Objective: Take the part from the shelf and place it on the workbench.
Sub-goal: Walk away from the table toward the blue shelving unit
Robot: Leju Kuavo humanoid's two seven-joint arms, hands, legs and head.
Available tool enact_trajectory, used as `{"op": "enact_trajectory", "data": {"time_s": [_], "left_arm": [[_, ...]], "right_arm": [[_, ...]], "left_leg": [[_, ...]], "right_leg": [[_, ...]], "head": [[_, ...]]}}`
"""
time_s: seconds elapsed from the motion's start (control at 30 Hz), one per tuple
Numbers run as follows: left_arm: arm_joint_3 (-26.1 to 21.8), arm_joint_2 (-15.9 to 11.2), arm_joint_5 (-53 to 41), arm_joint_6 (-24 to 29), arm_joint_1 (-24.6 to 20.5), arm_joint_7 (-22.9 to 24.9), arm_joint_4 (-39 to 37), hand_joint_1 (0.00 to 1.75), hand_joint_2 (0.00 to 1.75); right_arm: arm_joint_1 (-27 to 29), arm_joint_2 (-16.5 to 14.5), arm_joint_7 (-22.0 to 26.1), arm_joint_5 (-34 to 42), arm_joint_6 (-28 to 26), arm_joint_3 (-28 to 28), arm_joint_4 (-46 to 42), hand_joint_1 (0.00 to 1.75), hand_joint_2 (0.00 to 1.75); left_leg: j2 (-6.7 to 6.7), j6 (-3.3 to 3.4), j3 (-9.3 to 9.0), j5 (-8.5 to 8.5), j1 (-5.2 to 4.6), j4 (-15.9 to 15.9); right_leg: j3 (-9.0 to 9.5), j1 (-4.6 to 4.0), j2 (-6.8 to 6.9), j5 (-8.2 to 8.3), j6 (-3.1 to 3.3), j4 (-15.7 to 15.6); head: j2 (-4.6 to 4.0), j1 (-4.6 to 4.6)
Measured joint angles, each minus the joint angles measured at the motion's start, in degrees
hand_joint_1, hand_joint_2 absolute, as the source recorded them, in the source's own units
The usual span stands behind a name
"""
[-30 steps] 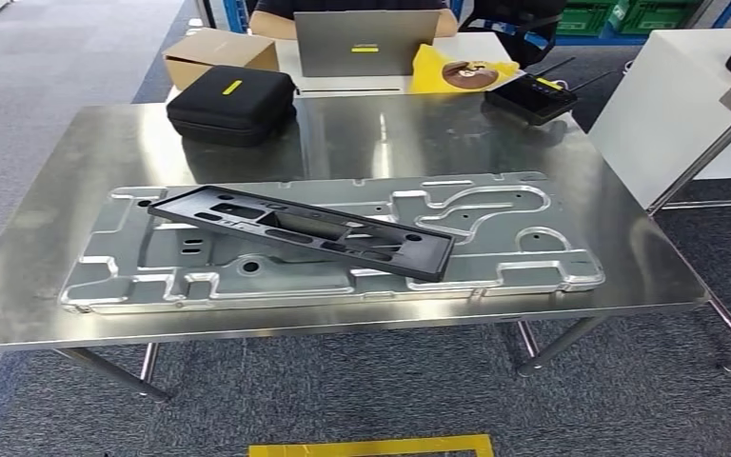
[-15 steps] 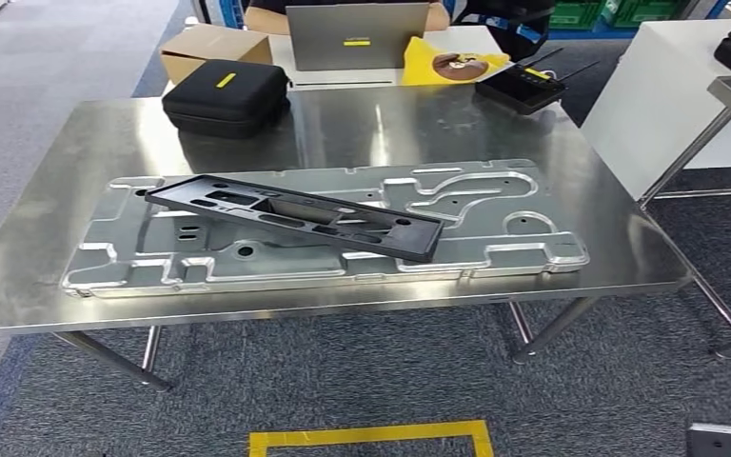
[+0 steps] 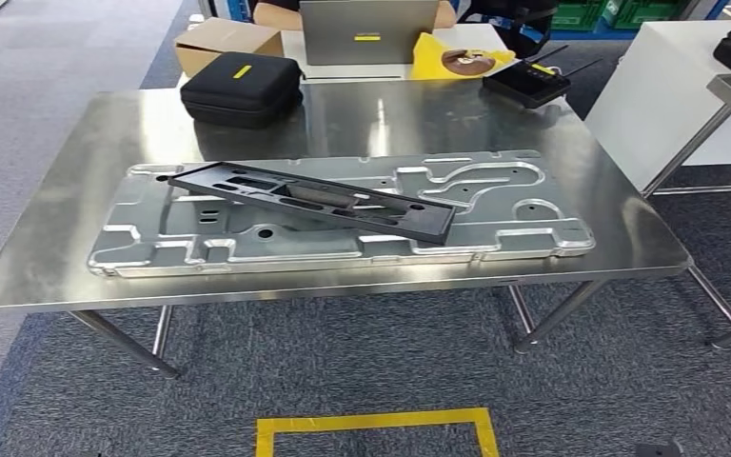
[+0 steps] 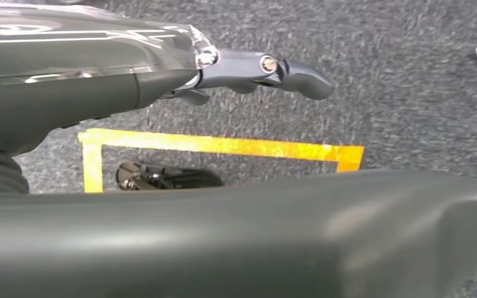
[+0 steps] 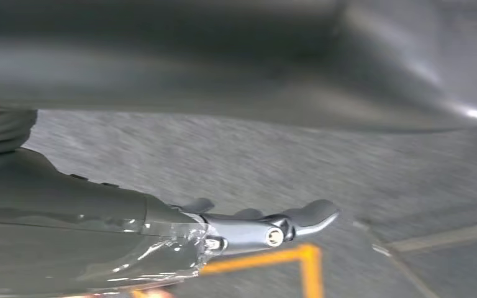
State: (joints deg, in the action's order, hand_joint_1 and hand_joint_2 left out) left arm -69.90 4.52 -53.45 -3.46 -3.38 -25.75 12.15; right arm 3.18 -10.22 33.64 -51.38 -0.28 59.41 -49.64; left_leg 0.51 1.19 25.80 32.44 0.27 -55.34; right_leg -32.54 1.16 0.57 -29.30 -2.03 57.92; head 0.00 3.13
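Head view: black part [image 3: 312, 201], a long flat frame with cut-outs, lies at a slant on the silver stamped panel [image 3: 495, 233], which sits flat on the steel workbench [image 3: 76, 181]. No hand on it. Far edge of the bench: black zip case [image 3: 241, 89]; behind it a cardboard box [image 3: 227, 43], a laptop [image 3: 367, 30] with a person seated behind, a yellow cloth [image 3: 457, 59], a black radio unit [image 3: 525, 84]. Yellow tape square [image 3: 376, 430] on the carpet in front of the bench.

Left wrist view: left hand [image 4: 248, 71] hangs over grey carpet and the yellow tape, fingers stretched out straight, nothing held — released.

Right wrist view: right hand [image 5: 254, 226] likewise over carpet beside the tape corner, fingers extended, empty — released.

Progress: the part rests on the bench and both hands are free, so the placing looks done. Judging by this, nothing is left but standing clear; whether the slanted lie is acceptable can't be told.
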Motion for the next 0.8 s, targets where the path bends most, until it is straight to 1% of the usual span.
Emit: {"op": "enact_trajectory", "data": {"time_s": [0.03, 0.07, 0.1, 0.13, 0.17, 0.2, 0.23, 0.27, 0.3, 0.33, 0.37, 0.4, 0.43, 0.47, 0.5, 0.53, 0.57, 0.6, 0.63, 0.67, 0.7, 0.73, 0.77, 0.8], "left_arm": [[0.0, 0.0, -0.12, -0.01, -0.04, 0.0, 0.0, 0.0, 0.0], [-0.01, -0.01, -0.16, -0.01, -0.06, 0.01, 0.0, 0.0, 0.0], [-0.02, -0.02, -0.2, -0.01, -0.05, 0.02, 0.0, 0.0, 0.0], [-0.03, -0.03, -0.27, -0.01, -0.04, 0.06, 0.0, 0.0, 0.0], [-0.04, -0.04, -0.36, -0.01, -0.03, 0.1, 0.0, 0.0, 0.0], [-0.04, -0.04, -0.48, -0.01, -0.04, 0.15, 0.0, 0.0, 0.0], [-0.04, -0.04, -0.61, -0.01, -0.05, 0.2, 0.0, 0.0, 0.0], [-0.04, -0.04, -0.7, -0.01, -0.07, 0.26, 0.0, 0.0, 0.0], [-0.04, -0.02, -0.81, -0.02, -0.1, 0.32, 0.0, 0.0, 0.0], [-0.04, -0.01, -0.91, -0.04, -0.15, 0.38, 0.0, 0.0, 0.0], [-0.04, 0.01, -1.01, -0.05, -0.22, 0.42, 0.0, 0.0, 0.0], [-0.04, 0.02, -1.09, -0.07, -0.27, 0.45, 0.0, 0.0, 0.0], [-0.04, 0.02, -1.15, -0.09, -0.29, 0.47, 0.0, 0.0, 0.0], [-0.05, 0.0, -1.17, -0.1, -0.29, 0.5, 0.0, 0.0, 0.0], [-0.07, 0.01, -1.2, -0.12, -0.25, 0.54, 0.0, 0.0, 0.0], [-0.08, 0.03, -1.22, -0.14, -0.22, 0.57, 0.0, 0.0, 0.0], [-0.09, 0.05, -1.23, -0.15, -0.23, 0.61, 0.0, 0.0, 0.0], [-0.09, 0.09, -1.24, -0.16, -0.23, 0.65, 0.0, 0.0, 0.0], [-0.09, 0.11, -1.26, -0.16, -0.25, 0.68, 0.0, 0.0, 0.0], [-0.09, 0.11, -1.28, -0.16, -0.25, 0.69, 0.0, 0.0, 0.0], [-0.09, 0.11, -1.32, -0.16, -0.23, 0.69, 0.0, 0.0, 0.0], [-0.09, 0.11, -1.36, -0.16, -0.24, 0.7, 0.0, 0.0, 0.0], [-0.09, 0.12, -1.39, -0.16, -0.29, 0.7, 0.0, 0.0, 0.0], [-0.09, 0.13, -1.4, -0.16, -0.37, 0.7, 0.0, 0.0, 0.0]], "right_arm": [[-0.5, 0.76, -0.03, -0.56, -0.75, 0.69, 3.01, 0.0, 0.0], [-0.98, 1.54, -0.08, -1.03, -1.41, 1.34, 6.03, 0.0, 0.0], [-1.39, 2.24, -0.23, -1.39, -1.93, 1.87, 8.72, 0.0, 0.0], [-1.77, 2.82, -0.62, -1.8, -2.39, 2.32, 11.21, 0.0, 0.0], [-2.09, 3.36, -1.21, -2.25, -2.87, 2.72, 13.65, 0.0, 0.0], [-2.39, 3.82, -1.94, -2.75, -3.34, 3.01, 15.85, 0.0, 0.0], [-2.68, 4.21, -2.75, -3.29, -3.78, 3.22, 17.9, 0.0, 0.0], [-2.96, 4.56, -3.5, -3.74, -4.1, 3.35, 19.72, 0.0, 0.0], [-3.29, 4.89, -4.12, -4.17, -4.33, 3.42, 21.21, 0.0, 0.0], [-3.66, 5.14, -4.79, -4.55, -4.49, 3.51, 22.67, 0.0, 0.0], [-3.95, 5.34, -5.42, -4.89, -4.57, 3.61, 24.03, 0.0, 0.0], [-4.19, 5.53, -6.09, -5.25, -4.67, 3.69, 25.27, 0.0, 0.0], [-4.35, 5.62, -6.9, -5.61, -4.76, 3.76, 26.48, 0.0, 0.0], [-4.47, 5.66, -7.69, -6.01, -4.86, 3.79, 27.53, 0.0, 0.0], [-4.64, 5.68, -8.54, -6.42, -4.93, 3.8, 28.5, 0.0, 0.0], [-4.8, 5.67, -9.39, -6.79, -4.93, 3.8, 29.37, 0.0, 0.0], [-4.93, 5.64, -10.12, -7.15, -4.89, 3.8, 30.19, 0.0, 0.0], [-5.02, 5.63, -10.79, -7.43, -4.74, 3.8, 30.94, 0.0, 0.0], [-5.06, 5.62, -11.41, -7.69, -4.56, 3.79, 31.63, 0.0, 0.0], [-5.11, 5.6, -12.02, -7.97, -4.38, 3.79, 32.27, 0.0, 0.0], [-5.16, 5.57, -12.68, -8.29, -4.17, 3.78, 32.84, 0.0, 0.0], [-5.22, 5.53, -13.42, -8.64, -4.02, 3.73, 33.35, 0.0, 0.0], [-5.29, 5.46, -14.13, -8.99, -3.86, 3.67, 33.81, 0.0, 0.0], [-5.38, 5.37, -14.81, -9.33, -3.65, 3.57, 34.23, 0.0, 0.0]], "left_leg": [[0.07, 0.52, 0.45, -0.47, 0.08, 0.12], [0.17, 0.88, 0.96, -0.89, 0.11, 0.15], [0.23, 1.11, 1.52, -1.26, 0.03, 0.09], [0.3, 1.2, 2.08, -1.61, -0.07, -0.04], [0.37, 1.25, 2.66, -1.92, -0.18, -0.24], [0.41, 1.26, 3.25, -2.17, -0.27, -0.55], [0.42, 1.24, 3.82, -2.34, -0.33, -0.91], [0.42, 1.19, 4.33, -2.45, -0.37, -1.36], [0.42, 1.1, 4.81, -2.51, -0.42, -1.82], [0.42, 0.9, 5.22, -2.61, -0.49, -2.23], [0.42, 0.62, 5.53, -2.77, -0.53, -2.53], [0.41, 0.25, 5.78, -3.0, -0.55, -2.7], [0.4, -0.19, 5.94, -3.3, -0.55, -2.74], [0.36, -0.59, 6.11, -3.37, -0.48, -2.82], [0.29, -0.97, 6.42, -2.8, -0.42, -3.18], [0.2, -1.3, 6.91, -1.32, -0.35, -4.34], [0.11, -1.6, 7.68, 1.06, -0.23, -6.61], [0.06, -1.88, 8.64, 3.84, -0.14, -9.9], [0.03, -2.11, 9.51, 6.22, -0.04, -13.61], [0.01, -2.27, 9.93, 7.52, 0.02, -16.59], [0.01, -2.34, 9.59, 7.52, 0.05, -18.0], [0.0, -2.32, 8.27, 6.34, 0.07, -17.29], [-0.01, -2.22, 5.9, 4.6, 0.09, -14.41], [-0.03, -2.04, 2.9, 3.17, 0.09, -10.23]], "right_leg": [[-0.65, 0.05, -0.09, -1.59, -0.17, 1.56], [-1.63, 0.09, -0.17, -3.95, -0.24, 4.22], [-2.83, 0.07, -0.21, -6.48, -0.3, 7.79], [-3.88, 0.07, -0.22, -8.47, -0.38, 11.39], [-4.33, 0.06, -0.22, -9.48, -0.45, 13.88], [-3.78, 0.06, -0.22, -9.36, -0.48, 14.43], [-2.14, 0.04, -0.22, -8.27, -0.44, 12.65], [0.39, -0.01, -0.23, -6.7, -0.3, 8.98], [3.07, -0.1, -0.25, -5.59, -0.05, 4.7], [4.98, -0.24, -0.27, -4.72, 0.25, 1.38], [6.03, -0.39, -0.3, -4.31, 0.54, -0.67], [6.23, -0.55, -0.32, -4.28, 0.81, -1.39], [5.91, -0.64, -0.32, -3.92, 1.1, -1.32], [5.6, -0.54, -0.24, -3.63, 1.5, -1.43], [5.19, -0.43, -0.15, -3.26, 2.01, -1.53], [4.65, -0.3, -0.04, -2.75, 2.54, -1.63], [4.0, -0.21, 0.08, -2.2, 2.94, -1.68], [3.25, -0.26, 0.13, -1.66, 3.14, -1.64], [2.46, -0.3, 0.19, -1.1, 3.2, -1.56], [1.65, -0.33, 0.24, -0.57, 3.16, -1.43], [0.84, -0.35, 0.29, -0.09, 3.1, -1.24], [0.04, -0.35, 0.32, 0.34, 3.02, -0.99], [-0.71, -0.35, 0.34, 0.76, 2.9, -0.73], [-1.36, -0.35, 0.34, 1.17, 2.74, -0.47]], "head": [[0.0, -0.01], [0.0, -0.03], [0.0, -0.04], [0.0, -0.04], [0.0, -0.04], [0.0, -0.04], [0.0, -0.04], [0.0, -0.04], [0.0, -0.05], [0.0, -0.02], [0.0, -0.01], [0.0, 0.01], [0.0, 0.03], [0.0, 0.02], [0.0, 0.03], [0.0, 0.05], [0.0, 0.07], [0.0, 0.09], [0.0, 0.09], [0.0, 0.1], [0.0, 0.09], [0.0, 0.09], [0.0, 0.09], [0.0, 0.09]]}}
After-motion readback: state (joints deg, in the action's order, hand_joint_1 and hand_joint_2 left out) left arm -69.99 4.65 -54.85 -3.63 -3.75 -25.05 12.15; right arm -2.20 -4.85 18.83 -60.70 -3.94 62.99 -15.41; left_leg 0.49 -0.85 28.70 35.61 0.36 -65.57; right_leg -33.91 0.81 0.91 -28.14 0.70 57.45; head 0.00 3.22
